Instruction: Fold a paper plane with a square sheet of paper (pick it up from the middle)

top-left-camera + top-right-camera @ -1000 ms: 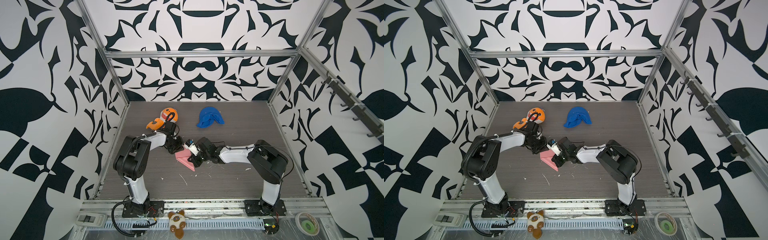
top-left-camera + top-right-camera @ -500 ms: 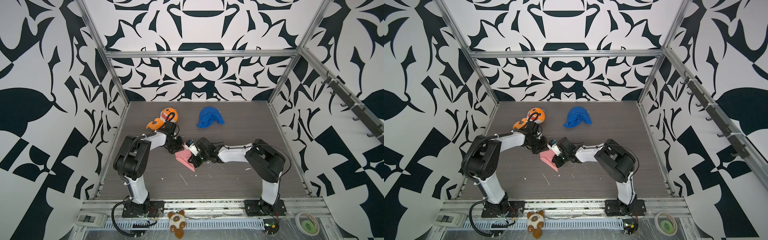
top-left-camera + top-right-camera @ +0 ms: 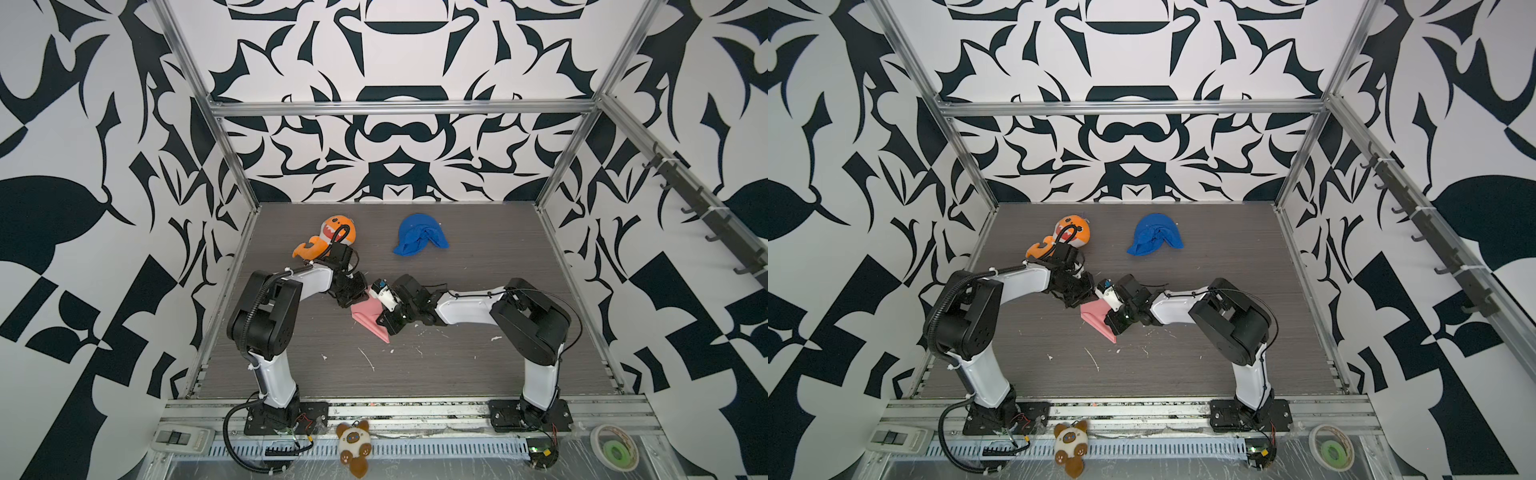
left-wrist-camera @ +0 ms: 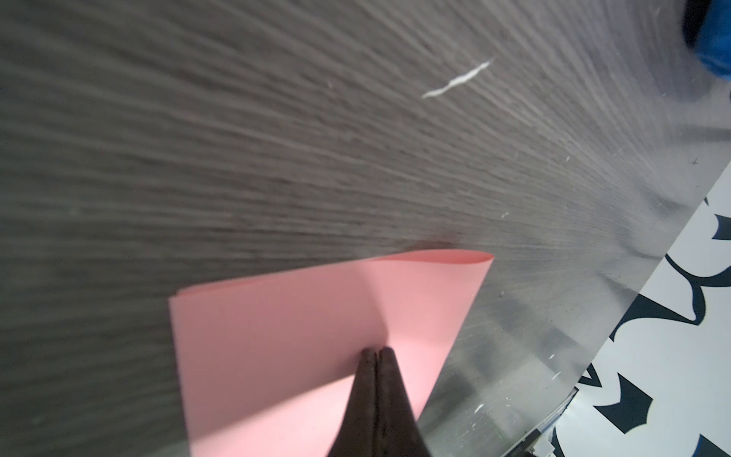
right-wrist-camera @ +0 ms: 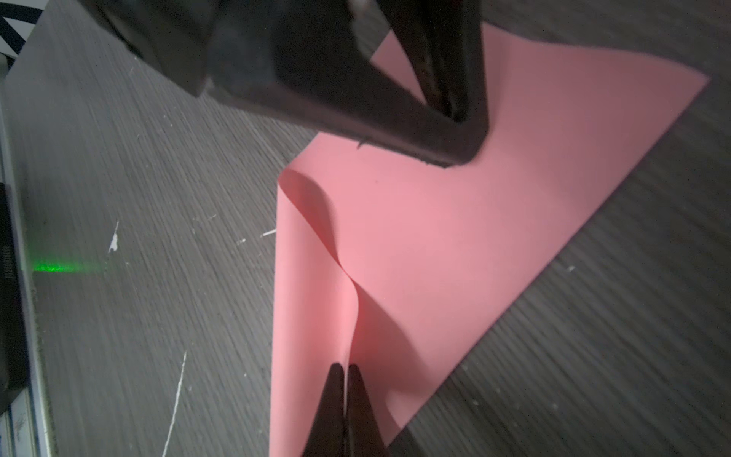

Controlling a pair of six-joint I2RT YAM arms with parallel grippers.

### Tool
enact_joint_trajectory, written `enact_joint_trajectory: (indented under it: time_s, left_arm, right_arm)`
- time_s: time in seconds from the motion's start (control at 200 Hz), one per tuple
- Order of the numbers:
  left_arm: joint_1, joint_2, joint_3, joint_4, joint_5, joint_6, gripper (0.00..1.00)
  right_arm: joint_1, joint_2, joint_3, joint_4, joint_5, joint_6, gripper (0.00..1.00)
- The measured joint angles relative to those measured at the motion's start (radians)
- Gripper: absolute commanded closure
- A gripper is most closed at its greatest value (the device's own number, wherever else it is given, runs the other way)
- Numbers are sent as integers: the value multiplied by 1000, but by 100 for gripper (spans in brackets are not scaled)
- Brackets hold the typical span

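Observation:
The pink square sheet of paper [image 3: 368, 313] [image 3: 1096, 313] lies mid-table, folded into a narrow pointed shape. My left gripper [image 3: 353, 300] [image 4: 377, 350] is shut, and its tips rest on the far end of the sheet [image 4: 296, 328] at a crease. In the right wrist view the left gripper [image 5: 459, 118] presses down on the paper [image 5: 494, 237]. My right gripper [image 3: 384, 328] [image 5: 346, 366] is shut on a raised, curling flap of the sheet near its pointed end. A thin paper edge stands between its fingers.
An orange plush toy [image 3: 332, 239] lies behind the left arm, and a blue cloth lump [image 3: 419, 239] sits at the back. White scraps [image 3: 365, 357] dot the grey table [image 3: 478, 374]. A small plush [image 3: 353, 442] and a tape roll [image 3: 615, 451] sit on the front rail.
Almost nothing has changed. The right arm's elbow has shifted slightly, and both grippers and the paper stay where they were.

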Motion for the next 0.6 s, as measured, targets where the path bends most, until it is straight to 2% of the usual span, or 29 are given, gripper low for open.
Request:
enact_joint_trajectory:
  time_s: [0.17, 0.33, 0.475, 0.54, 0.6]
  left_arm:
    - [0, 0, 0, 0, 1, 0, 97]
    - [0, 0, 3, 0, 2, -8, 92]
    - [10, -18, 0, -3, -2, -31, 79]
    - [22, -46, -14, -4, -9, -43, 68]
    - [45, -89, -37, -4, -17, -63, 66]
  right_arm:
    - [0, 0, 2, -4, 2, 0, 95]
    - [0, 5, 11, -14, 1, 0, 95]
    - [0, 6, 14, -18, 2, 0, 95]
    - [0, 7, 16, -18, 2, 0, 95]
    - [0, 7, 16, -18, 2, 0, 95]
